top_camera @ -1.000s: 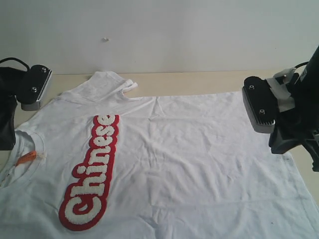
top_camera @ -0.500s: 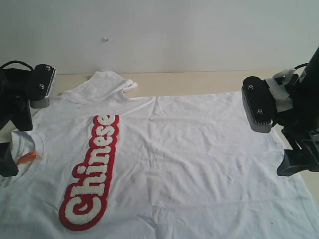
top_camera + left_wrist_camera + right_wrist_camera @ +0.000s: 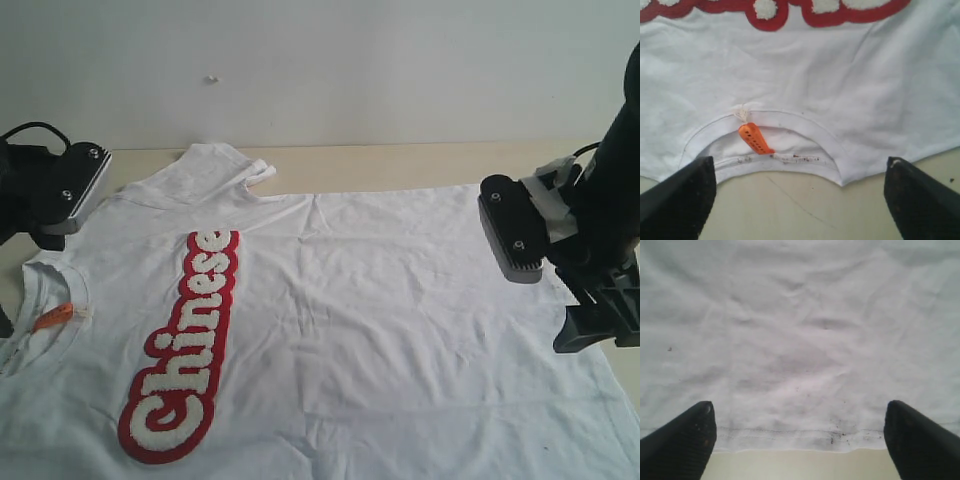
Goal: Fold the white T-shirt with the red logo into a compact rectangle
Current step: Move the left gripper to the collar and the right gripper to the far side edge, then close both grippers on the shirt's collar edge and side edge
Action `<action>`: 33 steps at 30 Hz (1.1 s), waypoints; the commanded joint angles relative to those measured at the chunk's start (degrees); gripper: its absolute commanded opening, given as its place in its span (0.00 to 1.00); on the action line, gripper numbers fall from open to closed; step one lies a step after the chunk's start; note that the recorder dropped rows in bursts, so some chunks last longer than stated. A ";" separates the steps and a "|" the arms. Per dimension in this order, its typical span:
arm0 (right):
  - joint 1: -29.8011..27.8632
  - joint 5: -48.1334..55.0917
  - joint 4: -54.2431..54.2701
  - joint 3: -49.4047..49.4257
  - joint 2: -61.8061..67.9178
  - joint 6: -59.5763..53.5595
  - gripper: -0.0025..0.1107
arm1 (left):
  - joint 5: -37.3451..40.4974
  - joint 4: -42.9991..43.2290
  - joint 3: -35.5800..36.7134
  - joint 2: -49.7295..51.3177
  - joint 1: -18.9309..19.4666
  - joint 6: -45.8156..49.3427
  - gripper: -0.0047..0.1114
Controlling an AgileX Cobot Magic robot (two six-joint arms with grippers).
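On the pale counter (image 3: 400, 158) the white T-shirt (image 3: 400, 300) lies flat, long axis side to side: collar (image 3: 805, 131) before the spread left fingers (image 3: 677, 197), hem (image 3: 790, 439) before the spread right fingers (image 3: 920, 437), both empty.

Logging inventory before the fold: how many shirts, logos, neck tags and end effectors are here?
White T-shirt: 1
Red logo: 1
Orange neck tag: 1
End effectors: 2, left end effector and right end effector
Total: 5
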 commanded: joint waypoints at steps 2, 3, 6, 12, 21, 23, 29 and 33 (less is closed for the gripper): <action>-2.69 -4.78 -0.76 0.12 4.63 -2.41 0.77 | -2.09 1.13 -0.79 4.87 6.03 6.02 0.77; -3.03 -5.59 -1.15 0.12 5.33 -3.13 0.77 | -2.56 1.37 -0.79 6.03 6.77 6.40 0.77; -4.27 -8.36 -1.41 0.08 7.14 -3.53 0.77 | -4.35 1.37 -0.79 8.88 7.58 7.19 0.77; -5.92 -5.50 -1.41 -3.05 10.25 -3.67 0.77 | -5.76 1.25 -0.79 13.33 7.58 7.19 0.77; -6.08 -2.43 -1.41 -10.14 17.53 -4.40 0.77 | -5.88 -1.57 -0.79 14.47 7.58 9.14 0.77; -6.08 -1.67 -1.41 -11.27 19.36 -4.23 0.77 | -6.44 -2.70 -0.79 14.47 7.58 10.78 0.77; -6.08 -1.75 -1.52 -11.84 22.75 -4.23 0.77 | -7.78 -3.49 -0.79 14.57 7.58 11.73 0.77; -6.08 -2.44 -1.52 -12.07 24.72 -4.23 0.73 | -7.78 -3.49 -0.79 15.33 7.58 11.73 0.77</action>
